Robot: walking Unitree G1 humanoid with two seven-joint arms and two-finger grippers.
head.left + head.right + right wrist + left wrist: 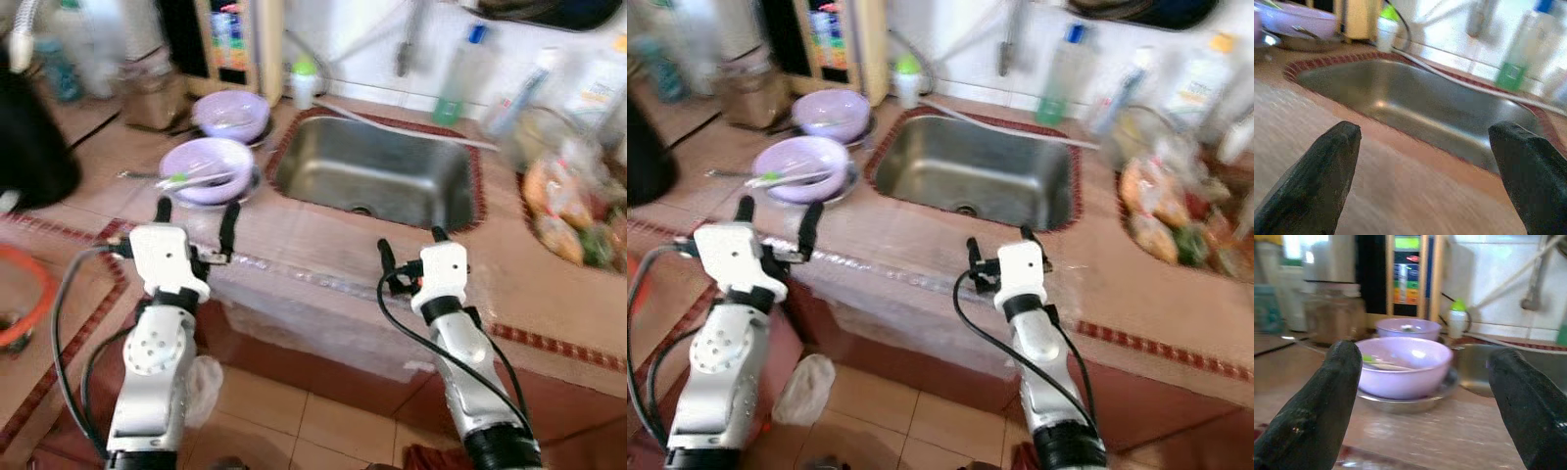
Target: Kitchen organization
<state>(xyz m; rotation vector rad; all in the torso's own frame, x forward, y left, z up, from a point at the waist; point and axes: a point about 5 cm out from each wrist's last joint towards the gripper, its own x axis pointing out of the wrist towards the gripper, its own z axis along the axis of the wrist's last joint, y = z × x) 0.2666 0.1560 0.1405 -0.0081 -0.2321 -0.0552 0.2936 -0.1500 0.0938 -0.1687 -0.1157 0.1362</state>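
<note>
Tiled desk (549,294) with a steel sink (377,176) sunk into it, red trim round the rim. Left of the sink, two lilac bowls: near bowl (207,169) sitting on a steel plate (1415,401), with green-tipped utensils lying across it; far bowl (232,115) just behind, also holding something small. Behind them a small white bottle with green cap (305,80) and a jar (154,96), blurred. Along the back wall, a clear bottle with green label (457,78) and other bottles too blurred to name. At far right, bagged food (568,211) on the desk.

Left claw (196,223) raised at the desk's front edge, fingers (1317,406) spread wide, empty, pointed at the near bowl and short of it. Right claw (411,247) at the front edge before the sink, fingers (1317,171) likewise spread, holding nothing, above bare tile.
</note>
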